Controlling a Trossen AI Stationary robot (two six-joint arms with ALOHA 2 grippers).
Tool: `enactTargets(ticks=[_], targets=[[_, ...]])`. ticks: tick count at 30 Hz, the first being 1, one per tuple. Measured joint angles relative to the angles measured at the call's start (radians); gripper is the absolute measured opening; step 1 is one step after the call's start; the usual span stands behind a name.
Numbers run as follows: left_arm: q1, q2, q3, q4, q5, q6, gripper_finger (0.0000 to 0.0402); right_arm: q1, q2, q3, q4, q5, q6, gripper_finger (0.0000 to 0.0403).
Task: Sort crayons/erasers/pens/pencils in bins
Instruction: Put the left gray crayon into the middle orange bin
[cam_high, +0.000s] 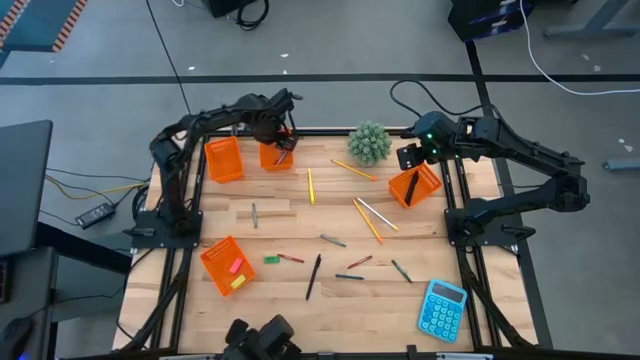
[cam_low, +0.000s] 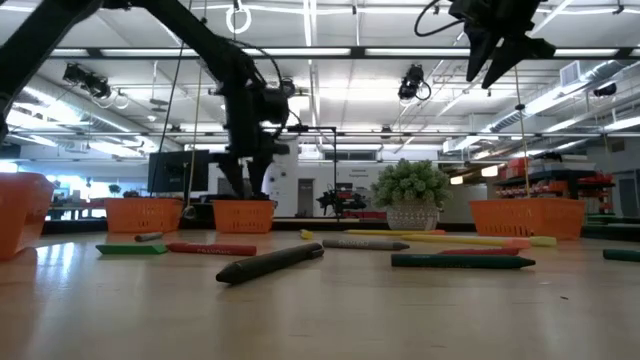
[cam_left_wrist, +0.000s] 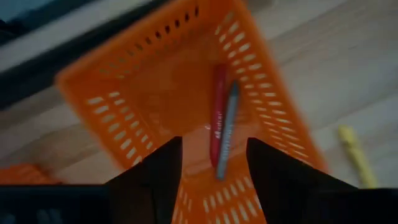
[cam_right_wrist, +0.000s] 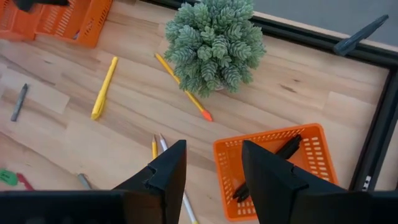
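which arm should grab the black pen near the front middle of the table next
Right, probably. Its open hand hangs over the bin already holding a pen, so the black pen belongs there. The left hand is over the crayon bin.

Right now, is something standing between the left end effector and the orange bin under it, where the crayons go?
Nothing visible does. The left end effector hangs open directly above the bin, which already holds a red crayon and a grey crayon.

Seen from above, two bins (cam_high: 224, 159) (cam_high: 277, 155) sit side by side at eleven o'clock on the table (cam_high: 290, 215), a third (cam_high: 414, 184) at two, the fourth (cam_high: 227, 266) at eight. A plant (cam_high: 369, 143) stands at twelve, a calculator (cam_high: 442, 309) at five. Pencils (cam_high: 368, 218), pens (cam_high: 313, 276) and crayons (cam_high: 291, 258) lie scattered across the middle. Two crayons (cam_left_wrist: 222, 124) lie in the second bin, a pen (cam_right_wrist: 272, 163) in the third.
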Motion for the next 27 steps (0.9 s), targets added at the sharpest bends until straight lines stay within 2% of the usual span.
enactTargets(ticks=[6, 13, 19, 27], targets=[[-0.067, -0.114, 0.001, -0.072, -0.033, -0.118, 0.0189, 0.0, 0.0, 0.0, 0.0, 0.001, -0.054, 0.0161], [-0.225, -0.129, -0.018, -0.19, -0.05, -0.272, 0.0173, 0.0, 0.0, 0.0, 0.0, 0.001, -0.096, 0.0161], [-0.347, -0.154, -0.18, -0.205, 0.051, -0.371, 0.0177, 0.006, 0.0, 0.0, -0.008, -0.007, -0.128, 0.0161], [-0.498, -0.318, -0.427, -0.131, 0.066, -0.605, 0.0183, 0.054, 0.0, 0.0, -0.008, -0.005, -0.179, 0.0161]])
